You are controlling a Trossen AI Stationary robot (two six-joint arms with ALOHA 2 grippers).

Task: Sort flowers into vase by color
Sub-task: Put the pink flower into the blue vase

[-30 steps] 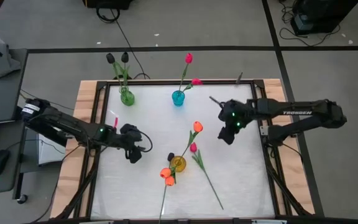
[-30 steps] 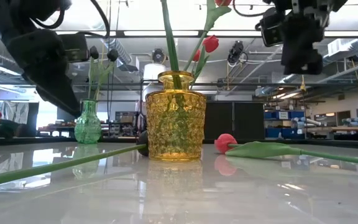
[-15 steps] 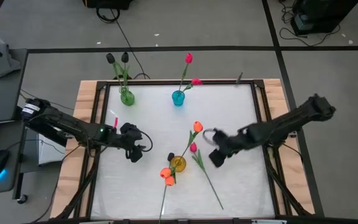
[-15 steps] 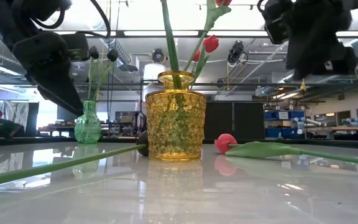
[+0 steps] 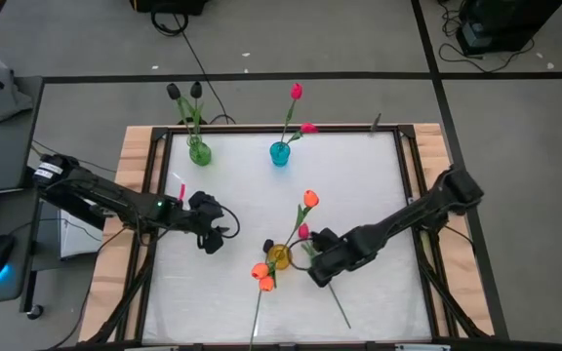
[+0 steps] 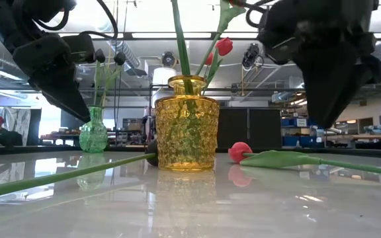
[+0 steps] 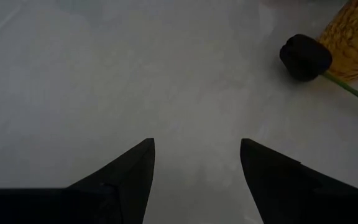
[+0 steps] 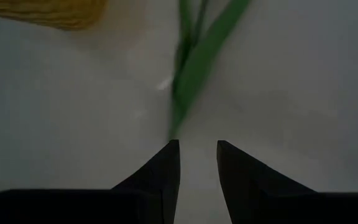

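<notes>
**Right arm swings in over the loose pink tulip**

The white-topped desk (image 5: 359, 171) carries three small vases and several artificial tulips. Over the last second the right arm has swept from the far right part of the desk down toward the middle, and its right hand (image 5: 320, 270) now hangs just above the long green stem of the pink-red tulip (image 5: 303, 232) lying flat beside the textured amber glass vase (image 5: 279, 256). In the right wrist view the two dark fingers stand a little apart, clamped on nothing, with the stem and leaf directly ahead of their tips. That suggests a pick of this flower is about to begin; its likely home is the small blue glass vase (image 5: 279, 153), which already holds two pink-red tulips.

The left arm has not moved. Its left hand (image 5: 208, 240) waits over bare desk left of the amber vase, fingers wide apart and empty.

The slim green glass vase (image 5: 199, 152) holds two black tulips. The amber vase holds orange tulips, and a black tulip bud (image 7: 304, 57) lies against its base, still unsorted.
</notes>
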